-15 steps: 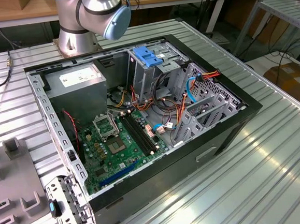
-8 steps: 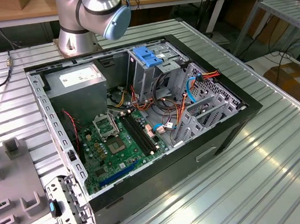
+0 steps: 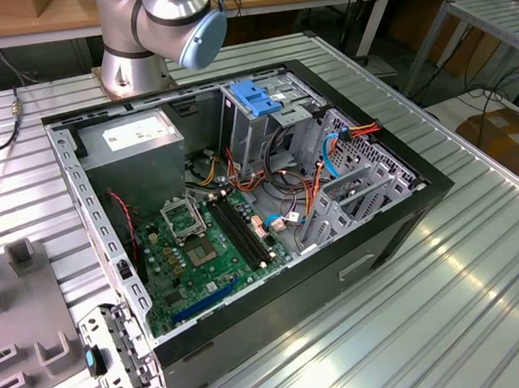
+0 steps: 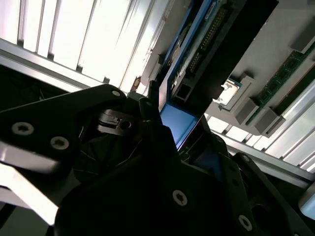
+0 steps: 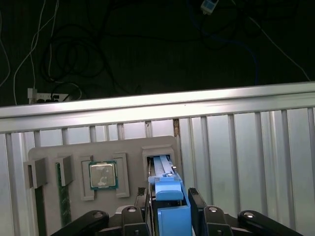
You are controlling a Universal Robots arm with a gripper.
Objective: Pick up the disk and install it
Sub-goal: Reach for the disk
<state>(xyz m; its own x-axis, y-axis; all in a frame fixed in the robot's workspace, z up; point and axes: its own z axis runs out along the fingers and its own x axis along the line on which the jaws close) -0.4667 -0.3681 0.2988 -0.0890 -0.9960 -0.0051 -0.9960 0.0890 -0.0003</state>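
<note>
grey holder tray [image 5: 74, 152] ahead of gripper [image 5: 171, 192]; cpu [image 5: 103, 175] in its pocket, aside of fingers [image 5: 195, 200]. disk [image 5: 168, 204] stands on edge in tray slot, between fingers. gripper looks closed on its blue rails. my judgement: pull straight along slot, no tilt, else rails jam.

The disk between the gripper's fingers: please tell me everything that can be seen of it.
The disk is a flat, dark grey rectangular drive framed by bright blue plastic rails. In the second wrist view its dark end shows rows of connector pins. It stands on edge in the gripper, whose black fingers press on both blue sides. Its far end points toward a slot of the grey holder tray.
</note>
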